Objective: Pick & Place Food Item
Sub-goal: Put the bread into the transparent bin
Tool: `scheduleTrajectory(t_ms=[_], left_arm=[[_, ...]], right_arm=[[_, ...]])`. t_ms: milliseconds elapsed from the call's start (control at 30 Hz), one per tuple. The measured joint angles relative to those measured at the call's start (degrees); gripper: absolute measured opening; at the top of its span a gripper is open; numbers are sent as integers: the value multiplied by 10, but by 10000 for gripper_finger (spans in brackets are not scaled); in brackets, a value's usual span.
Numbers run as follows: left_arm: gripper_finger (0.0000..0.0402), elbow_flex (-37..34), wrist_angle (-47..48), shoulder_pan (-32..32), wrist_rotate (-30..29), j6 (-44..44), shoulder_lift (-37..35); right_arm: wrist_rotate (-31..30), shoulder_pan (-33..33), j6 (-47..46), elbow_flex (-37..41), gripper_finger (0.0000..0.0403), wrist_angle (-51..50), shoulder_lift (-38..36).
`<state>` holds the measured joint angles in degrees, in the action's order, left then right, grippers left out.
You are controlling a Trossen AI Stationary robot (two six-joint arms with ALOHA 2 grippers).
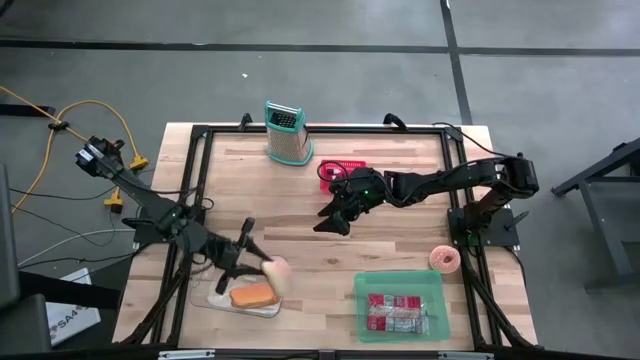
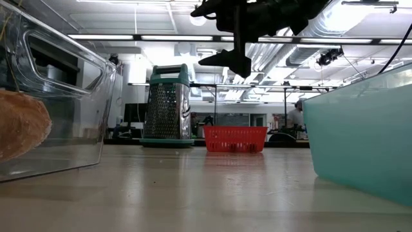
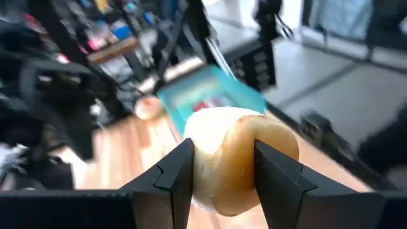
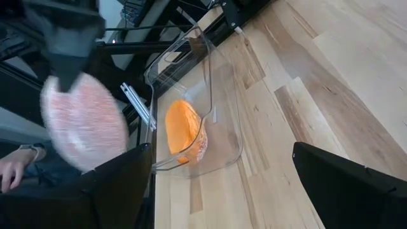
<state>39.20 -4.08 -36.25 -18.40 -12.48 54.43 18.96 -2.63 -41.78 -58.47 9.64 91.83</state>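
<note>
A pale round bun (image 3: 226,137) sits between the fingers of my left gripper (image 3: 222,156), which is shut on it. In the high view the bun (image 1: 278,273) hangs just over the far edge of a clear tray (image 1: 215,299) near the table's front left. An orange food piece (image 1: 252,295) lies in that tray. My right gripper (image 1: 332,214) hovers open over the middle of the table with nothing between its fingers. The right wrist view looks toward the tray (image 4: 222,95) and the bun (image 4: 86,130). My left gripper pinches the bun by its two opposite sides (image 3: 203,159) between its two fingers (image 3: 173,170). The fingers come nearly level from the table's left. The bun is lifted clear of the table, above the tray's rim, its pale end pointing away from the gripper.
A green container (image 1: 400,283) with red packets stands at the front right, with a pink donut (image 1: 445,259) beside it. A metal grater (image 1: 286,132) and a red basket (image 1: 340,168) stand at the far side. A person's hand (image 4: 13,166) shows beyond the table.
</note>
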Motion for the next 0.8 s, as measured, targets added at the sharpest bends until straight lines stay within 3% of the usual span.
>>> scheduleTrajectory(t_ms=[133,333,633,800], left_arm=[[137,0,64,-37,-40,4,-11],[137,0,138,-96,-148,47,-63],[137,0,287,-211,-353,257,-79],[137,0,341,-276,-476,373,-44]], right_arm=[[0,0,0,0,368,0,0],[0,0,0,0,368,0,0],[0,0,0,0,368,0,0],[0,0,0,0,368,0,0]])
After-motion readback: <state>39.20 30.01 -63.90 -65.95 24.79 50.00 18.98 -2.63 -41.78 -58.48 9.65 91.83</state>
